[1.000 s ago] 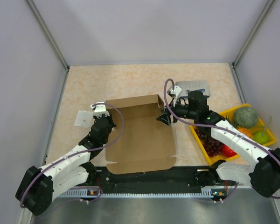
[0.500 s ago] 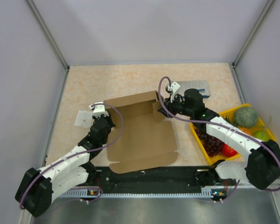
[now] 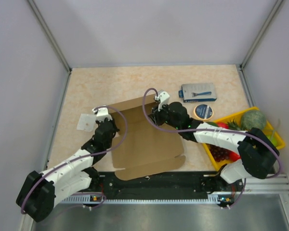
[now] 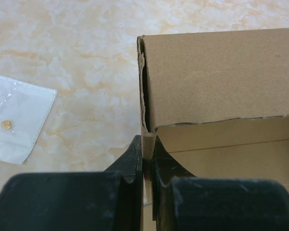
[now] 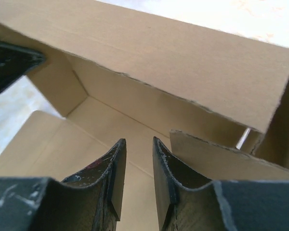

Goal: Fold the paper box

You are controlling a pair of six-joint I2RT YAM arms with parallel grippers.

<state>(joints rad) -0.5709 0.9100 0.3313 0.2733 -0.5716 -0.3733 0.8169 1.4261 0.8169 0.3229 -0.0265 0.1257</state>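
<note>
The paper box (image 3: 147,144) is a brown cardboard sheet lying mid-table with its back wall (image 3: 135,104) and left wall raised. My left gripper (image 3: 111,129) is shut on the top edge of the left wall; in the left wrist view the fingertips (image 4: 136,153) pinch that wall of the box (image 4: 216,82). My right gripper (image 3: 155,113) reaches into the back right corner. In the right wrist view its gripper (image 5: 138,147) has the jaws a narrow gap apart with nothing between them, over the box floor (image 5: 48,144). A side flap (image 5: 216,161) stands just right of it.
A small white packet (image 3: 85,122) lies left of the box, also in the left wrist view (image 4: 19,120). A blue-and-white package (image 3: 198,91) and a round tin (image 3: 203,111) lie at the back right. A yellow tray (image 3: 274,139) of fruit stands at the right edge.
My right gripper has moved left from the box's right side flap into the box near the back wall. The box has skewed, its back right corner pushed left. The left gripper keeps its hold.
</note>
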